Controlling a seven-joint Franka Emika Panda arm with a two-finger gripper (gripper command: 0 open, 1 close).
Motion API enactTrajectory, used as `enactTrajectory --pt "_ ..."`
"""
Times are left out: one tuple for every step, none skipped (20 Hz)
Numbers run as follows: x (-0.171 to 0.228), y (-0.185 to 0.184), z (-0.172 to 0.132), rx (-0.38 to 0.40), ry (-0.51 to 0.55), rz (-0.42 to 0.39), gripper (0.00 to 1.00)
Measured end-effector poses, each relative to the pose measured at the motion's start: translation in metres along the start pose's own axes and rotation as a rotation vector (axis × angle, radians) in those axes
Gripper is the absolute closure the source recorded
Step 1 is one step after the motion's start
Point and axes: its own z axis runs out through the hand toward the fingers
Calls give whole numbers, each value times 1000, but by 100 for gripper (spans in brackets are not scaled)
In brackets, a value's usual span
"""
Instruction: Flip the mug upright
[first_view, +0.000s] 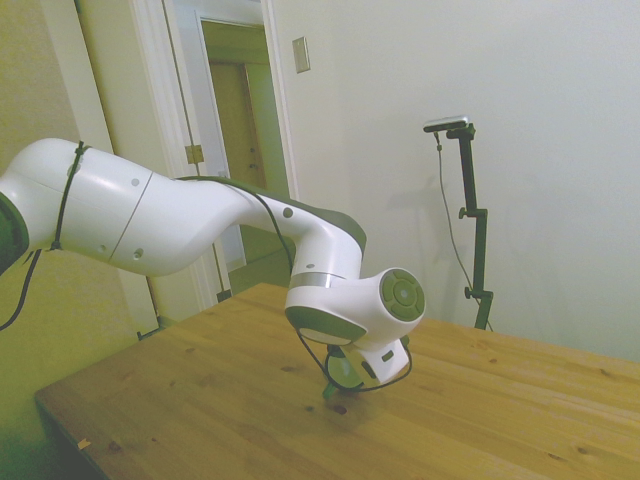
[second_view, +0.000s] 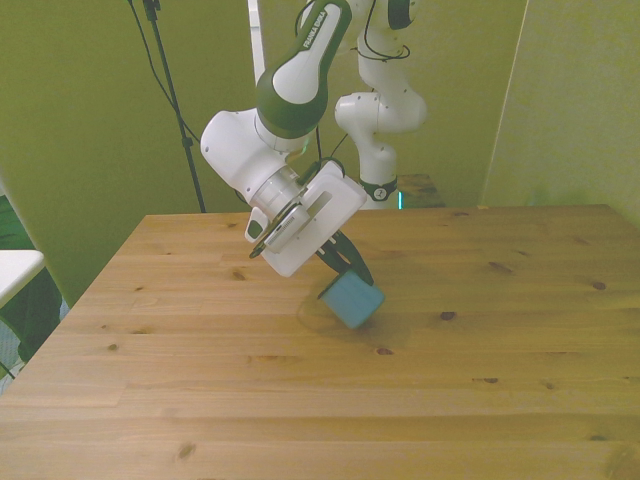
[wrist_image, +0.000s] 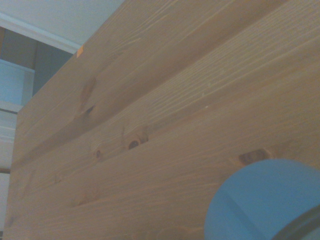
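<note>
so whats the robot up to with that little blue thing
The white Franka arm has its gripper down low over the wooden table, holding a small teal-blue mug. The dark jaws look closed on the mug's upper end. The mug is tilted, neither lying flat nor upright, at or just above the tabletop; the views do not settle whether it touches. The wrist view shows the mug's rounded blue side against the wood. It looks to be partway through turning the mug upright.

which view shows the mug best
The front view: the mug shows whole, teal and tilted on the table at the gripper. The wrist view shows a blurred blue curve of it; the side view hides it behind the arm.
</note>
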Motion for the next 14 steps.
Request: enactTrajectory --pt "-1 -3 -4 -10 16 -12 100" --pt "-3 -8 -8 -24 45 -24 100" --pt "-6 -13 -12 -39 79 -34 100" --pt "-10 -19 -16 -56 112 -44 100" --pt "-14 -25 -18 -74 149 -51 100" --pt "-19 -30 -21 -89 182 -56 100" --pt "-23 -35 -23 -105 215 -63 100" --pt "-28 -39 -24 -122 247 -67 100" --pt "-32 -42 -25 -139 273 -73 100" --pt "-35 -44 -25 -159 302 -80 100" --pt "-39 -46 -23 -182 329 -87 100" --pt "-41 -49 -20 -205 360 -92 100" --pt "-43 -51 -17 -228 390 -98 100" --pt "-45 -53 -11 -253 415 -107 100"
